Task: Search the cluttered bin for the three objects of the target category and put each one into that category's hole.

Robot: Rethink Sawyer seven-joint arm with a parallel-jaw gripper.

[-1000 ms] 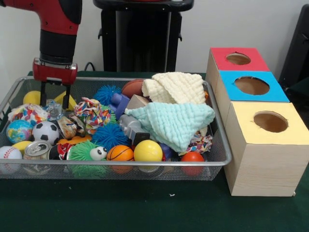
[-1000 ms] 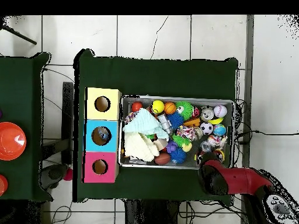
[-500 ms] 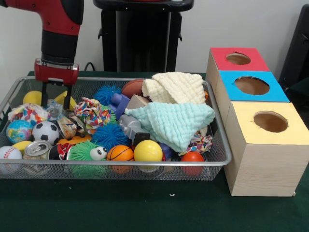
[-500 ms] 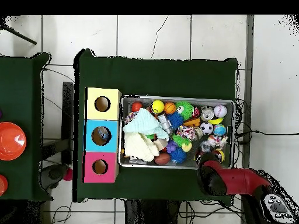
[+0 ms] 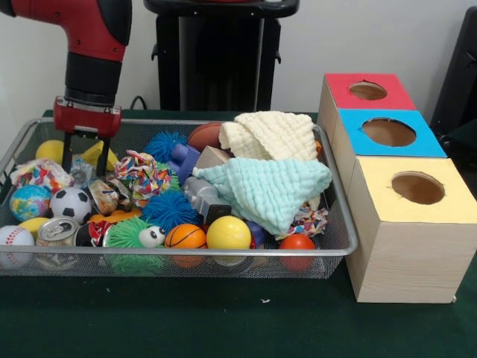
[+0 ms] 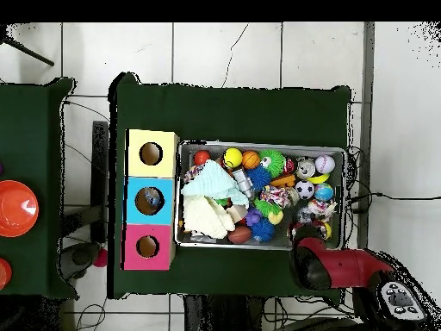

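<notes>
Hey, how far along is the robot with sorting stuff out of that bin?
One object looks done, in the blue box: the wire bin is full, and the red box and yellow box holes show nothing inside. In hand: nothing; the pincer hangs open and empty over the bin's far corner. Two target objects remain to find and drop.

You see a red arm with a rounded shell, then a black cylindrical wrist section below it; the gripper has a boxy red body and two thin black fingers
</notes>
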